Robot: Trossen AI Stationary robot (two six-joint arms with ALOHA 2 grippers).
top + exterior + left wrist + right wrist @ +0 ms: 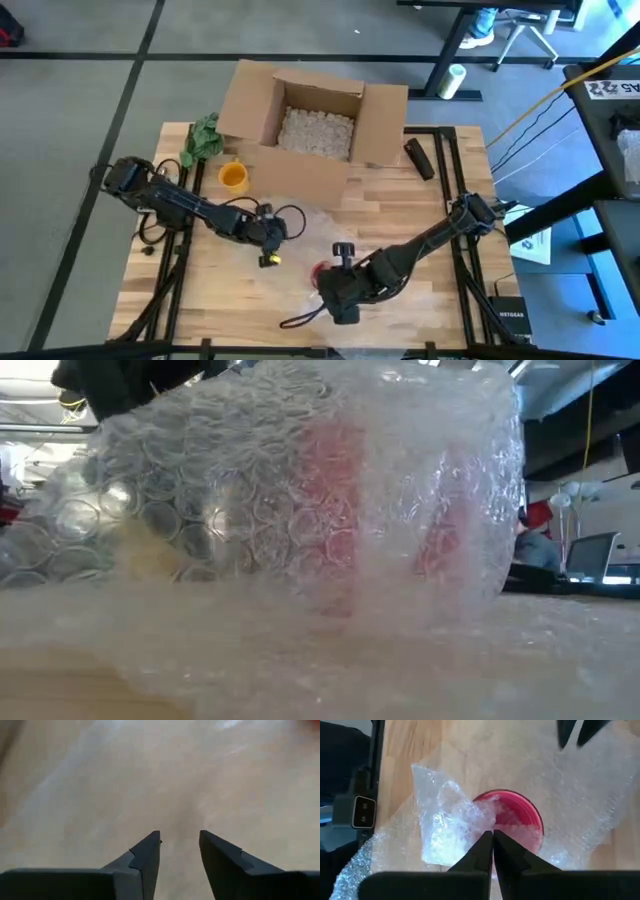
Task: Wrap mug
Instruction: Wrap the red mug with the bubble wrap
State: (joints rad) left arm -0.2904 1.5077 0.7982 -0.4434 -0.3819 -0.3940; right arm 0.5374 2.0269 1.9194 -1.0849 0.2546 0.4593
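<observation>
A red mug (512, 815) stands on the wooden table near its front edge, mouth up, also in the high view (318, 270). A sheet of clear bubble wrap (445, 825) lies under it and is bunched up over its side and rim. In the low view the wrap (300, 510) covers the mug's red wall (330, 490). My right gripper (493, 836) is shut at the bunched wrap by the mug's rim. My left gripper (180, 837) is open, low over the flat wrap to the left of the mug (272, 240). My right gripper pinches a bunched part of the bubble wrap (479, 822) between its two fingertips, right at the mug's rim. The fingers come from above, slanting down from the table's near right. The wrap stands up crumpled over the mug's side; the rest lies on the table.
An open cardboard box (300, 120) with packing peanuts stands at the back. Beside it lie a green cloth (203, 138), a yellow cup (233, 176) and a black object (418, 158). Loose cables lie on the table's left part.
</observation>
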